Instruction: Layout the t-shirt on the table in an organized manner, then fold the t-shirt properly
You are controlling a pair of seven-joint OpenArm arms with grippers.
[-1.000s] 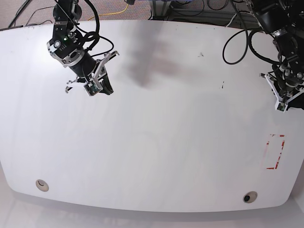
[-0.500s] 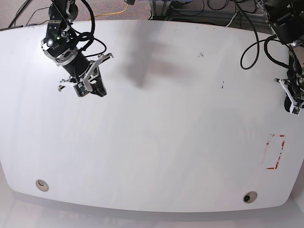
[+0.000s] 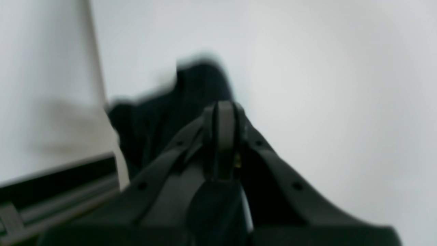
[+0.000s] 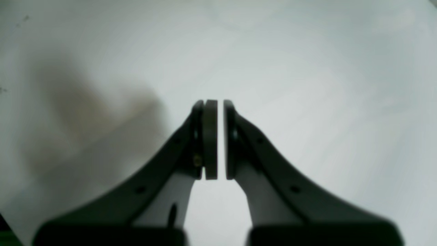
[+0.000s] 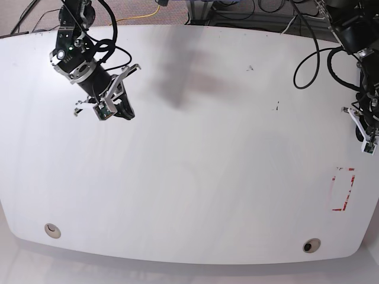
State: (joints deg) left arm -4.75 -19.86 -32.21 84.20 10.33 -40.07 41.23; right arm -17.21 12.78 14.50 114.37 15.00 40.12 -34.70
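Something black shows at the white table's right edge in the base view, behind my left gripper. In the left wrist view a dark blurred mass (image 3: 160, 116) lies just past my left gripper (image 3: 221, 104), beside a white edge; I cannot tell whether either is the t-shirt. My left gripper (image 5: 368, 147) hangs at the table's right edge, its fingers pressed together with nothing seen between them. My right gripper (image 5: 121, 111) hovers over the back left of the table. Its fingers (image 4: 210, 136) stand a thin slit apart, holding nothing, with bare tabletop below.
A red dashed rectangle (image 5: 342, 189) marks the table near its right edge. Two round grommets (image 5: 53, 230) (image 5: 311, 245) sit near the front edge. Black cables (image 5: 308, 59) loop over the back right corner. A soft shadow (image 5: 177, 83) falls on the back middle.
My right arm has drawn back a little toward the back left. My left arm has swung outward to the table's right edge and risen slightly. Both grippers stayed shut.
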